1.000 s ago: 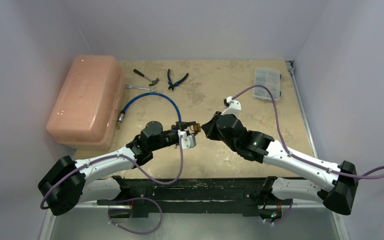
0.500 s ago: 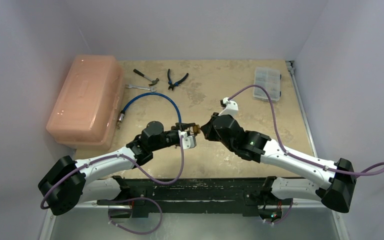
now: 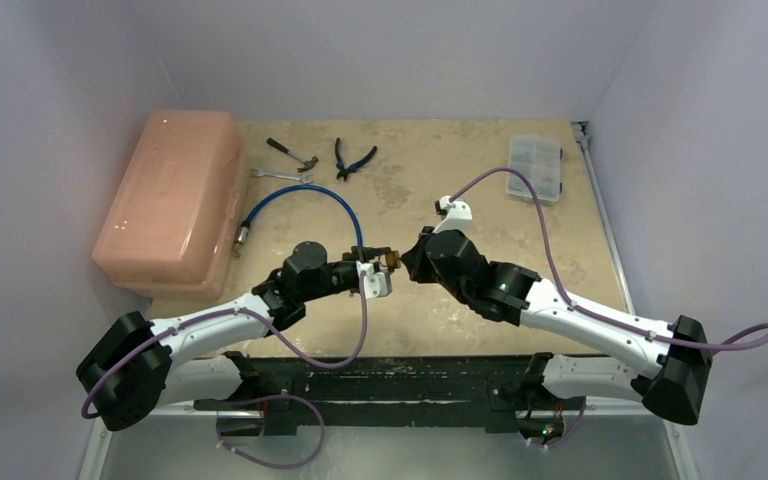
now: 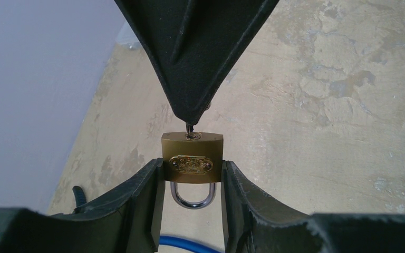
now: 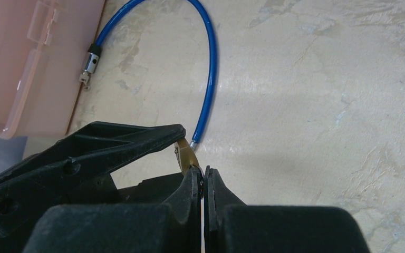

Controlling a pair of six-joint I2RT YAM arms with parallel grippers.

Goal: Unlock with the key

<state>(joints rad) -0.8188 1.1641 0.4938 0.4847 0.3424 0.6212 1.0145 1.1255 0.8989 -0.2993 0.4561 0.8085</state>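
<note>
While the L tool (image 4: 191,169) pinches the brass padlock (image 4: 192,153) by its sides, the R tool (image 5: 204,179), pressed together on the key (image 4: 190,128), holds its tip at the padlock's 12 o'clock.

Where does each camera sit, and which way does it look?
Top: above and behind, looking down at the table; left arm and right arm show.
Left wrist: looks along the left claw gripping the padlock, the key at its keyhole.
Right wrist: looks past the shut right claw toward the blue cable.
Shared: both wrist views show the padlock.
</note>
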